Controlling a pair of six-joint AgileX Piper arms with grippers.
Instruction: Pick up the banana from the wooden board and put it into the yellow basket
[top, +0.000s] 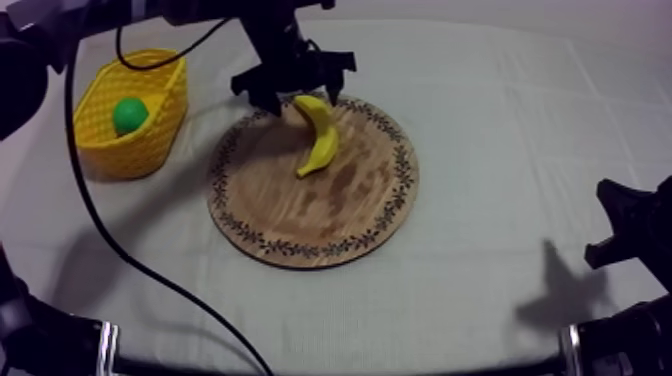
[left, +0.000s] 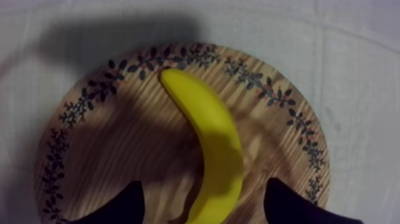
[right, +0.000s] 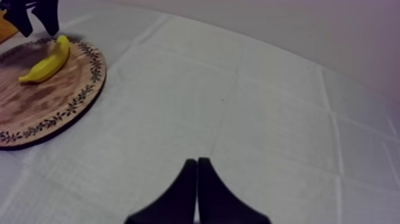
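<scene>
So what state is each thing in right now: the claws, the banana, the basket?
left gripper: open, fingers either side of the banana.
right gripper: shut on nothing, over bare cloth.
banana: lying on the wooden board, not lifted.
yellow basket: upright, holding a green fruit.

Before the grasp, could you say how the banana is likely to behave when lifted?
The banana looks smooth, so it may slip in the open left gripper. Curved and flat on the wooden board, it would probably pivot, not roll.
</scene>
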